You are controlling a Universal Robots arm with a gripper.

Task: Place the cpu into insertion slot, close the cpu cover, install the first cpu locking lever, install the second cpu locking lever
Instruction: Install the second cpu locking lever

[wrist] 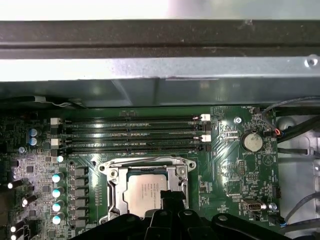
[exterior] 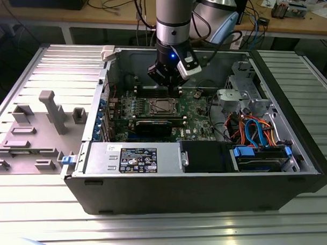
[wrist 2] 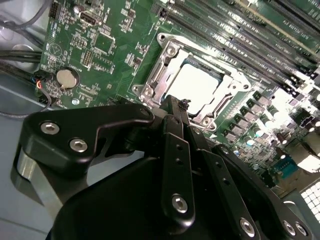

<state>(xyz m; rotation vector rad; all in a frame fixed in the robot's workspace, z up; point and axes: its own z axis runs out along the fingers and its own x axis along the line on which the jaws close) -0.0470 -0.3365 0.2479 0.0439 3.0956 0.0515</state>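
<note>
Silver-grey and flat, the square cpu is already sitting inside the insertion slot, the shiny-rimmed square socket on the green motherboard at lower centre of the first wrist view. A thin shiny metal cpu cover is lying framed around it. Black robot jaws are hanging pressed together just above the socket's edge, pinching nothing, inside the grey open computer case at centre of the exterior view. Judging by this, a lever step seems in hand, calling for a careful downward push beside the socket.
</note>
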